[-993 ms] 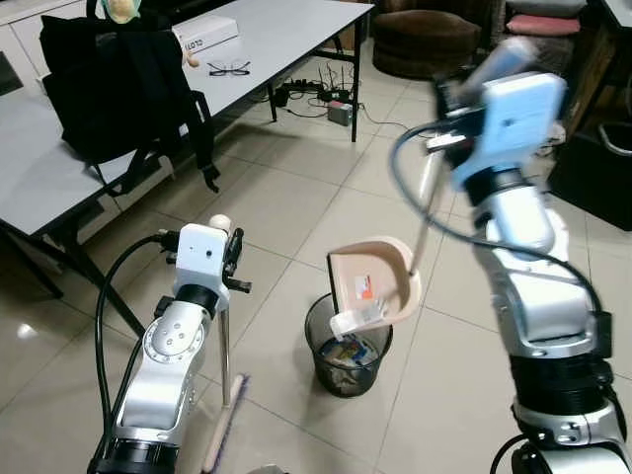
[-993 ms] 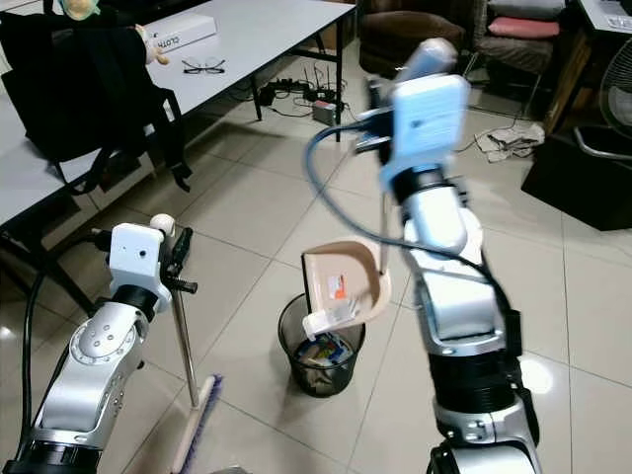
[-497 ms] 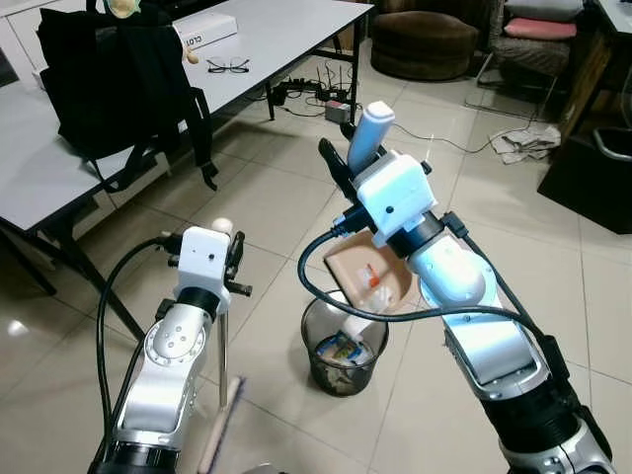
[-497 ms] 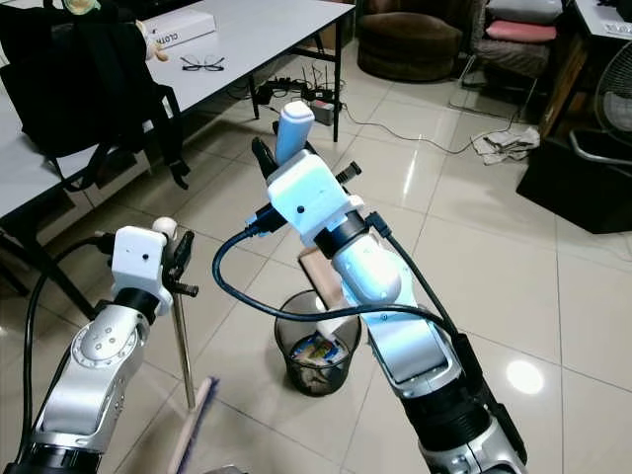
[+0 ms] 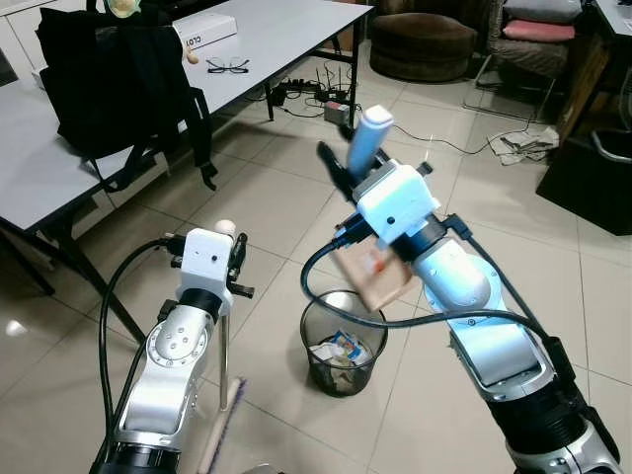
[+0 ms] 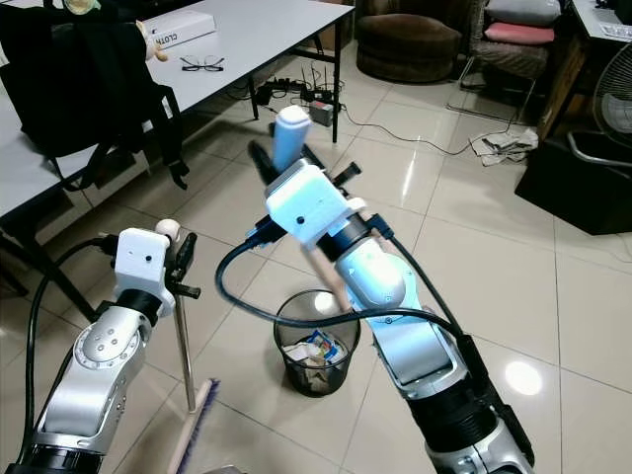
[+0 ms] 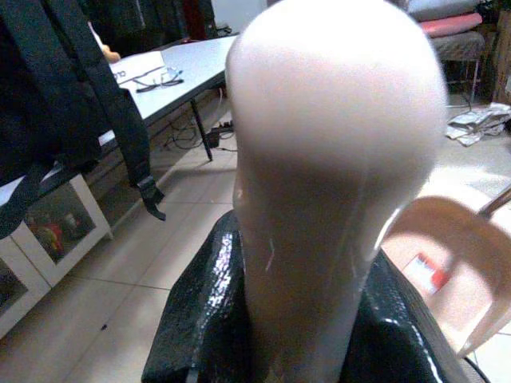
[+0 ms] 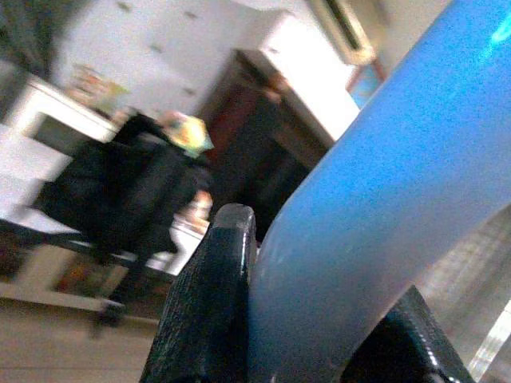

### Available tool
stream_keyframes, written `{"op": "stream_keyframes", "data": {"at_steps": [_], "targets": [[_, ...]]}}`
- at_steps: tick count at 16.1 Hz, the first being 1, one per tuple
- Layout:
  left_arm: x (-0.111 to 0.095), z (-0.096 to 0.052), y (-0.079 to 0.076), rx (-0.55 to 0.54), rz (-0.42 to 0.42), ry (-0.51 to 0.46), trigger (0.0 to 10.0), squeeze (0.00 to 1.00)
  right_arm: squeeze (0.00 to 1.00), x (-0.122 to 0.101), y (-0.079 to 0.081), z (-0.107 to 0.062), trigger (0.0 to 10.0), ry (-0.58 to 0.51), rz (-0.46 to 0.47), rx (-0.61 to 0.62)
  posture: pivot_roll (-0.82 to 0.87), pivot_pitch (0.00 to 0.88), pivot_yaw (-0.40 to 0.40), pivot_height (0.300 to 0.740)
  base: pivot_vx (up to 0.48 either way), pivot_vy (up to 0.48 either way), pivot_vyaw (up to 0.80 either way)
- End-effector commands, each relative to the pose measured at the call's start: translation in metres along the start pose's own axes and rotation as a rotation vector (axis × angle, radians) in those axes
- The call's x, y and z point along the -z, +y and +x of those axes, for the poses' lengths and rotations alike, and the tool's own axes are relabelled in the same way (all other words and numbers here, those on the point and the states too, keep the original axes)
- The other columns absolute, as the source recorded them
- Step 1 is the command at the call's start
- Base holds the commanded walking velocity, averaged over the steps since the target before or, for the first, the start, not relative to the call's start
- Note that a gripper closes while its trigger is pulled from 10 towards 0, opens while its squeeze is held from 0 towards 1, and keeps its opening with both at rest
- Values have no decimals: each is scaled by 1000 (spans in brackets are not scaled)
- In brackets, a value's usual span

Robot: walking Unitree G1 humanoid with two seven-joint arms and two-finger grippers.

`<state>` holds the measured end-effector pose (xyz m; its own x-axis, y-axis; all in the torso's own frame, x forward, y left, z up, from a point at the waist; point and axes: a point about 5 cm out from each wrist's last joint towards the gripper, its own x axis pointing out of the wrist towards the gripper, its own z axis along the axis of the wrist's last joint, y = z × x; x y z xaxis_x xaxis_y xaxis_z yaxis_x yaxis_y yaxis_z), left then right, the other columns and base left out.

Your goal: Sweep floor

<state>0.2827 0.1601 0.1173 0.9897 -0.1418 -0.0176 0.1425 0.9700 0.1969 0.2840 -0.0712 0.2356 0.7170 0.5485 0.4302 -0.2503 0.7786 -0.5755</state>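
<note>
Nearest the robot, the left gripper (image 5: pixel 229 259) is clamping its black fingers (image 7: pixel 200 335) round the pale rounded top of the thin metal-shafted broom (image 5: pixel 223 341), which is standing upright with its pink-and-purple brush head (image 5: pixel 221 434) resting on the beige tiled floor (image 5: pixel 286 207), just beside the bin. The broom looks light and stiff; holding it at the very top gives reach, but a lower grip on the shaft would probably give steadier strokes, and the smooth knob may be slippery.

A little farther out, the black wire-mesh waste bin (image 5: pixel 344 341) is standing on the tiles between the two arms, already holding scraps of paper and wrappers. Above its rim, the right gripper (image 6: pixel 272 163) is closed on the light-blue handle (image 8: pixel 375 175) of the beige plastic dustpan (image 5: pixel 373 275), and the pan is hanging tilted over the bin's mouth. It seems a light, rigid thing, best taken by that handle as it is now; the judgement is that its contents are being tipped out.

Beyond, a grey table (image 5: pixel 286 39) is carrying a black backpack (image 5: pixel 109 84), spectacles (image 5: pixel 228 68) and a white box (image 5: pixel 202 33), with cables and a power strip (image 5: pixel 321 99) lying on the floor under its far end.
</note>
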Motion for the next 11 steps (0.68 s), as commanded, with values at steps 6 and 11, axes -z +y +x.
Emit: {"op": "stream_keyframes", "data": {"at_steps": [6,11], "targets": [[11,-12,-27,260,23,54,10000,0,0,63,-97,-61,10000,485,-262,492,-109,0,55,740,0,0,0],[17,-17,-30,295,27,72,10000,0,0,79,-86,-93,10000,571,-132,601,-113,0,63,740,0,0,-741]]}}
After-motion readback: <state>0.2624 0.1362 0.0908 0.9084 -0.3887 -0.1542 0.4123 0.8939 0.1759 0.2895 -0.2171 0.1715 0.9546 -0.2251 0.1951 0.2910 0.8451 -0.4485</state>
